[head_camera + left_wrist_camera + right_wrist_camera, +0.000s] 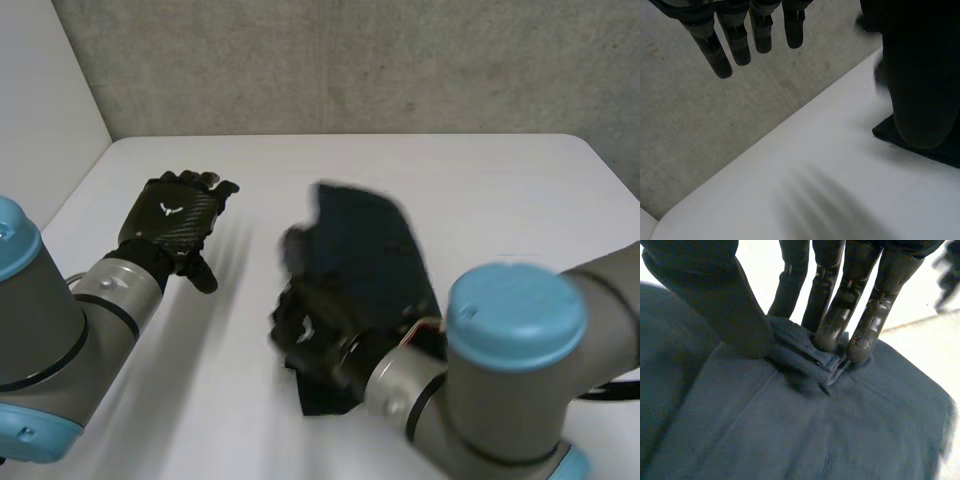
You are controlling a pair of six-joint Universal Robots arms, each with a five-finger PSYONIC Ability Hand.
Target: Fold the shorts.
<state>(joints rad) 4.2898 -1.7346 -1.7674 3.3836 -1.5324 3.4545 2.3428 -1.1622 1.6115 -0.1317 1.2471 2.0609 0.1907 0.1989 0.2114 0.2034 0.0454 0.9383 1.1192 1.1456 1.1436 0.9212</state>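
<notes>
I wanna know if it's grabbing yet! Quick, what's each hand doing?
Left hand: open, fingers straight, holding nothing.
Right hand: closed, pinching a fold of the shorts between thumb and fingers.

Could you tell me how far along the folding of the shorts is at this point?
Done: the shorts lie in a dark, narrow bundle; how many folds are in, I cannot tell. In hand: the right hand pinches a thick seamed edge of them between thumb and fingers. The left hand hovers open over bare table, clear of the cloth. Left: probably carrying that edge over and flattening.
</notes>
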